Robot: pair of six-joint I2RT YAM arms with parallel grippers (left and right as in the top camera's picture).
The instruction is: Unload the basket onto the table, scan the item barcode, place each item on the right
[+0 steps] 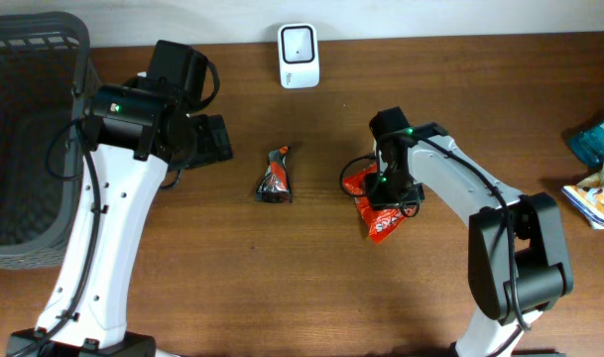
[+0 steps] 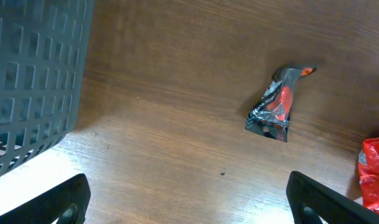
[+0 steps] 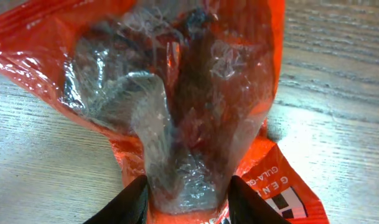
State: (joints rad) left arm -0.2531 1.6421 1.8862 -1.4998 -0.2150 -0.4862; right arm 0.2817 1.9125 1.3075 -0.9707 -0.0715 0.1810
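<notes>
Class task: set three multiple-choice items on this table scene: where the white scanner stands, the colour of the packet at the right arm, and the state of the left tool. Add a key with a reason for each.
1. Where on the table does the white scanner stand?
A. far edge, near the middle
B. near edge
C. right edge

2. What colour is the packet at the right tool?
A. blue
B. red
C. green

3. How is the left tool?
A. shut on a box
B. open and empty
C. shut on a cloth

Key: 1 A, the overhead view shows it by the far edge; 2 B, red film fills the right wrist view, pinched in the tool; 3 B, its jaws stand wide apart over bare wood.
</notes>
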